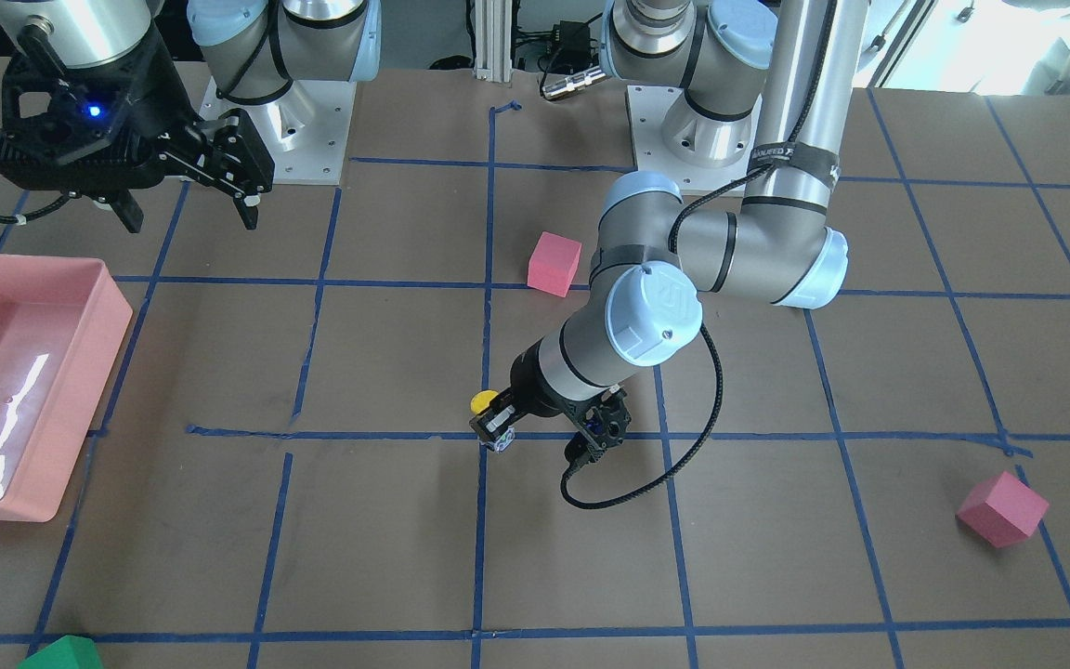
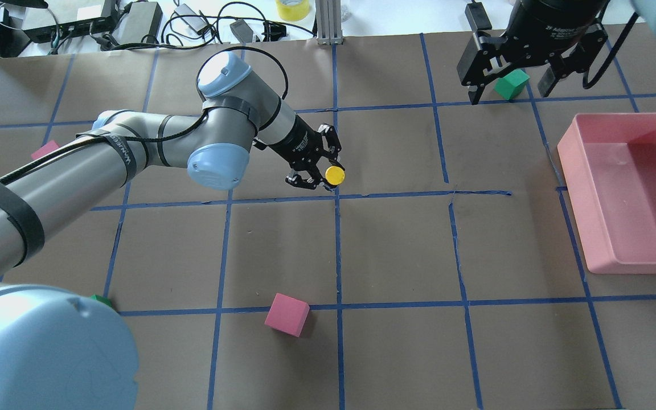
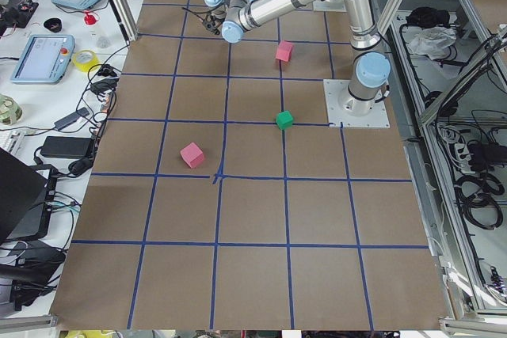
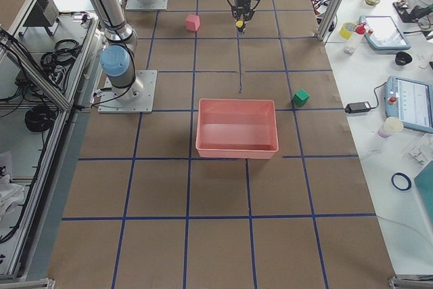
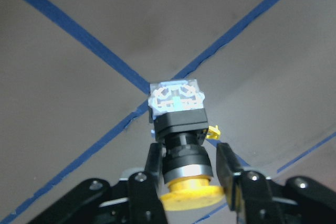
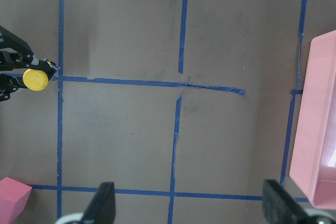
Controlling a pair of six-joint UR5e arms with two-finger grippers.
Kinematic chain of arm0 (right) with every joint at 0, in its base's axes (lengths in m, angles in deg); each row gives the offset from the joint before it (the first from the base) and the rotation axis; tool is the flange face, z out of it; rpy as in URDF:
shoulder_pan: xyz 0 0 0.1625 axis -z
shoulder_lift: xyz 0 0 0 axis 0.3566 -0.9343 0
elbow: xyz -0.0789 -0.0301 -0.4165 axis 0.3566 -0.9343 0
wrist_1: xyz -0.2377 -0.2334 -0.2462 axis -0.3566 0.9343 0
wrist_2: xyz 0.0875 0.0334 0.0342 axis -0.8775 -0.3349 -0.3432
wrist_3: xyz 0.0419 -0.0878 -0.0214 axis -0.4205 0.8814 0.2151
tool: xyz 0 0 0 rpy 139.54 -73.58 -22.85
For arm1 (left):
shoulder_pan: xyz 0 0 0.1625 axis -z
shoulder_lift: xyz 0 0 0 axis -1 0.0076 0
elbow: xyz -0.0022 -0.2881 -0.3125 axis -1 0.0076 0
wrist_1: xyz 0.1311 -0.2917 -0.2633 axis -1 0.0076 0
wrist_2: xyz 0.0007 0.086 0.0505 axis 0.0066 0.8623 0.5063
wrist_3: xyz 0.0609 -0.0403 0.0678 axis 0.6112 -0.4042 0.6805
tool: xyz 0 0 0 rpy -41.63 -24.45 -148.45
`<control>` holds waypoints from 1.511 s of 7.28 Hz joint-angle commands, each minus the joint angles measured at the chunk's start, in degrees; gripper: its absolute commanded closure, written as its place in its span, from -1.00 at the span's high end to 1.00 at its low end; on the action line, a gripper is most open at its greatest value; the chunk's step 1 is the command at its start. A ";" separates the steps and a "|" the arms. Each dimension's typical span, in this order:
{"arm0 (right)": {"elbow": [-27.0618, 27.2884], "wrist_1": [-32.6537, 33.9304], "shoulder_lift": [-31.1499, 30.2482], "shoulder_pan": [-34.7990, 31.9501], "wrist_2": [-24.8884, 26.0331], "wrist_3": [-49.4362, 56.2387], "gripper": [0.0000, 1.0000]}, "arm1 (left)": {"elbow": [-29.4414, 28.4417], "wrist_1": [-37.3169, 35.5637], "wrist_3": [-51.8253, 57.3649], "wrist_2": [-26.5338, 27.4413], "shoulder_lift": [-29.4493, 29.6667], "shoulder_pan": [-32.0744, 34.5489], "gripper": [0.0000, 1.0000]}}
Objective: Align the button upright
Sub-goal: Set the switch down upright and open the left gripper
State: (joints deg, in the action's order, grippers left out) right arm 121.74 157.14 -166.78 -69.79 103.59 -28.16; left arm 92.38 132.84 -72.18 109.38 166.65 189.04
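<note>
Gripping the button (image 1: pixel 481 402), the left tool (image 1: pixel 495 424) in the front-facing view sits low over the table (image 1: pixel 776 557), well apart from the pink tray (image 1: pixel 117 316). The right tool (image 1: pixel 189 209) hangs released near the tray. Overhead, the yellow cap faces up, well clear of the tray. The left wrist view shows fingers (image 5: pixel 154 165) clenched on the black body, silvery end toward the table.

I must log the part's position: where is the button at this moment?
In the overhead view the button is just left of centre, clamped in the left gripper, over a crossing of blue tape lines near the table's middle.
</note>
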 commanded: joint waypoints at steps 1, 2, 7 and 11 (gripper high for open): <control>0.00 -0.08 0.09 0.06 0.00 0.02 1.00 | 0.29 2.00 0.42 -2.61 1.26 -0.69 -0.58; 0.00 -0.08 0.09 0.32 0.00 0.10 1.00 | 0.46 2.63 0.42 -2.69 1.26 -1.21 -0.19; 0.00 0.00 0.09 1.29 0.00 4.67 1.00 | -0.84 3.68 -1.69 -4.90 -2.24 -1.57 1.00; -0.26 -0.09 0.17 1.12 -2.09 2.93 1.00 | -12.88 26.50 8.38 12.01 -13.21 -2.71 0.96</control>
State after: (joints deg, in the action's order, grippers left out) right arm 121.68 156.85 -166.68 -68.53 103.02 -24.14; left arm 82.76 152.55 -67.64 115.39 157.34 186.27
